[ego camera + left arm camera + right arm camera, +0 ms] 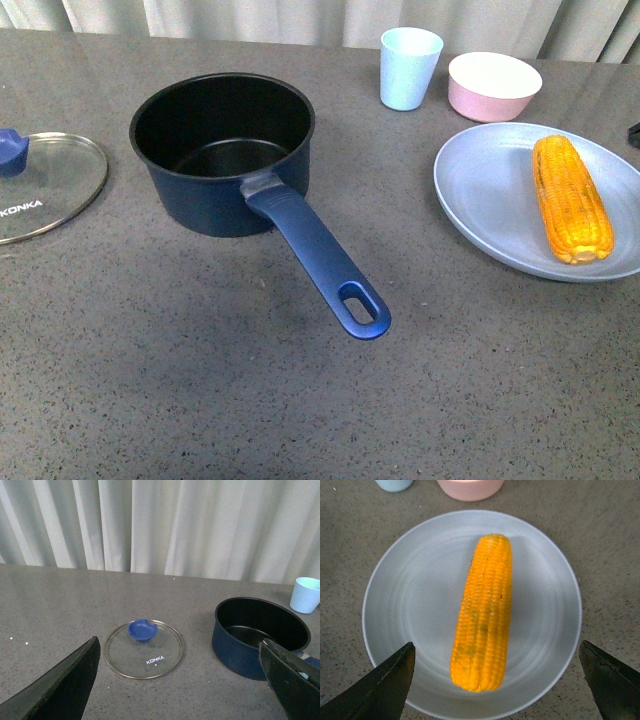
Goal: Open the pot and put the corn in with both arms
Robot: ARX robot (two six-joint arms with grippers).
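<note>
Both hands are spread wide and empty: the left hand (179, 645) faces the glass lid (144, 649), and the right hand (496, 645) hangs over the corn (484, 615). On the worktop (200, 400) the uncovered pot (222, 150) points its handle nearward. To its left lies the lid, printed "KONKA". At right, the corn rests on a blue-grey plate (480, 190). Beyond are a pale blue cup (410, 67) and a pink bowl (494, 86).
</note>
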